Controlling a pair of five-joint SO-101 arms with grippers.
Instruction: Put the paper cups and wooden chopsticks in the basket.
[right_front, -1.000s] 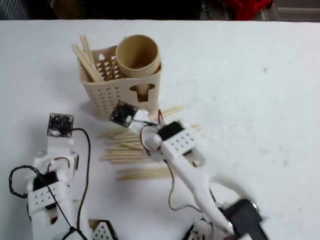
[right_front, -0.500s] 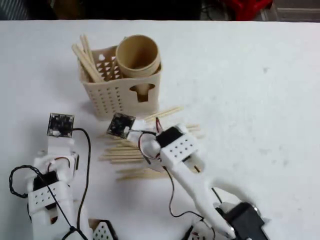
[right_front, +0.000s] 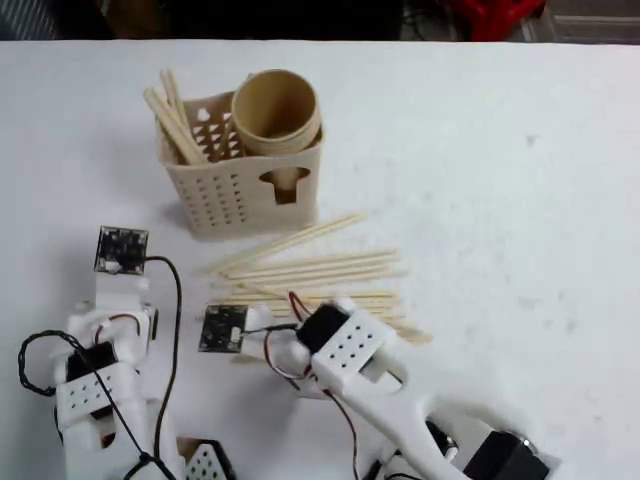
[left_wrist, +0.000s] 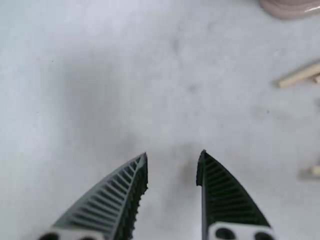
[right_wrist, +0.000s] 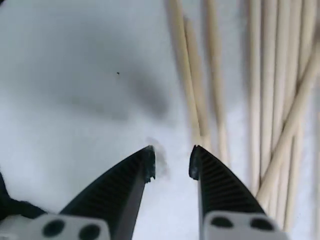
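Observation:
A beige perforated basket (right_front: 240, 185) stands at the back left with a paper cup (right_front: 276, 110) and a few wooden chopsticks (right_front: 172, 115) in it. Several loose chopsticks (right_front: 320, 272) lie in a pile on the white table in front of the basket. My right gripper (right_wrist: 171, 162) is open over bare table at the pile's near left edge, nothing between its fingers; chopsticks (right_wrist: 265, 100) lie just beside it. My left gripper (left_wrist: 171, 167) is open and empty over bare table at the near left, with chopstick ends (left_wrist: 300, 75) off to one side.
The right arm (right_front: 345, 350) lies across the near ends of the chopstick pile. The left arm (right_front: 105, 340) with its cables stands at the near left. The table's right half (right_front: 520, 200) is bare white surface.
The right arm has drawn back from just in front of the basket toward the near edge, and the chopstick pile it covered is now exposed. The left arm has not moved.

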